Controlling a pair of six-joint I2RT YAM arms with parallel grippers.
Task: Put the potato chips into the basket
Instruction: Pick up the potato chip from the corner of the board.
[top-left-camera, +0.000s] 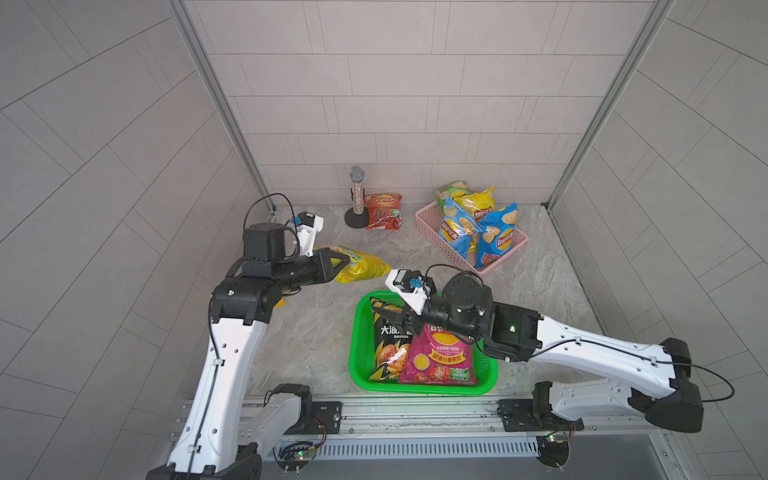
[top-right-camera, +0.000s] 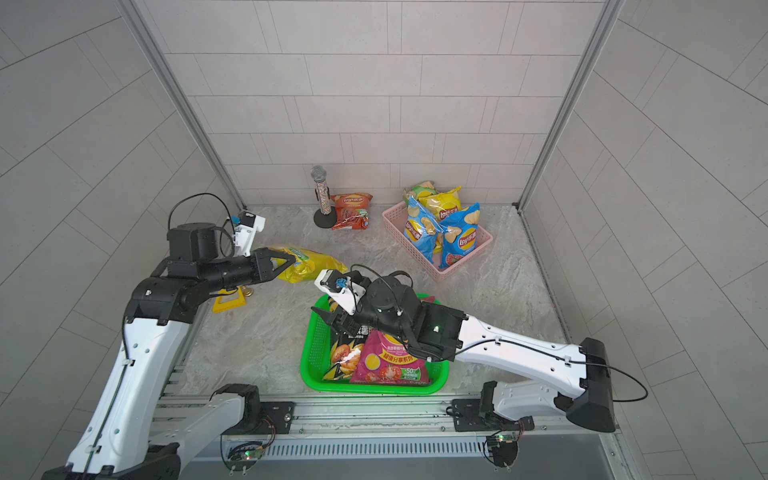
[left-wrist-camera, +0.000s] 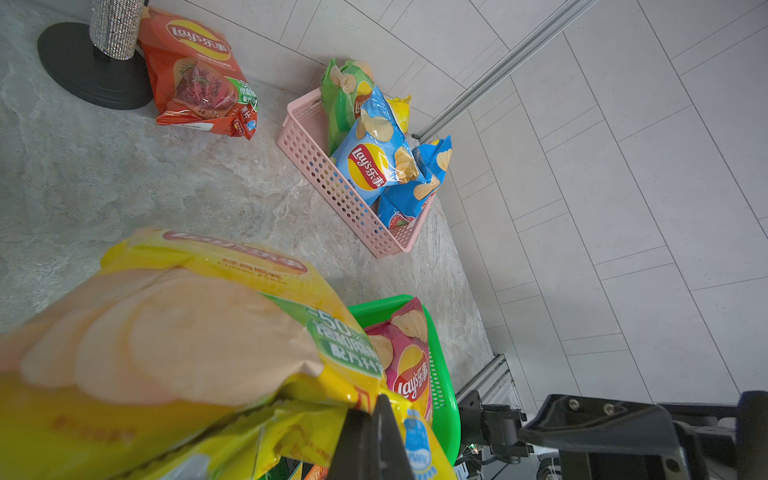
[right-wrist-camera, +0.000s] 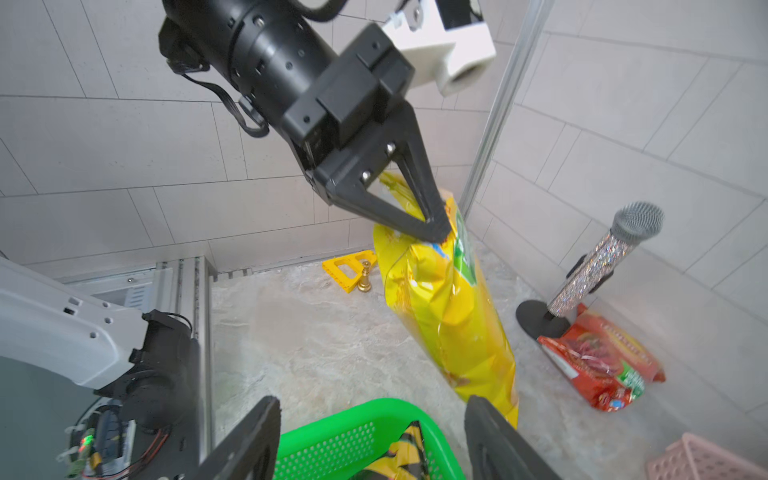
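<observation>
My left gripper (top-left-camera: 345, 266) (right-wrist-camera: 440, 235) is shut on the top edge of a yellow potato chips bag (top-left-camera: 365, 266) (right-wrist-camera: 449, 316). The bag hangs tilted above the table, left of the green basket (top-left-camera: 359, 345) (right-wrist-camera: 332, 440). In the left wrist view the bag (left-wrist-camera: 187, 332) fills the near field. A black bag (top-left-camera: 386, 349) and a magenta bag (top-left-camera: 436, 357) lie in the green basket. My right gripper (top-left-camera: 388, 322) (right-wrist-camera: 372, 401) is open and holds nothing, over the basket's far end. A red bag (top-left-camera: 383, 211) lies at the back.
A pink basket (top-left-camera: 428, 226) at the back right holds blue (top-left-camera: 496, 237), yellow and green chip bags. A glittery microphone (top-left-camera: 356, 195) stands on a black round base beside the red bag. A yellow triangular piece (top-right-camera: 228, 301) lies under my left arm.
</observation>
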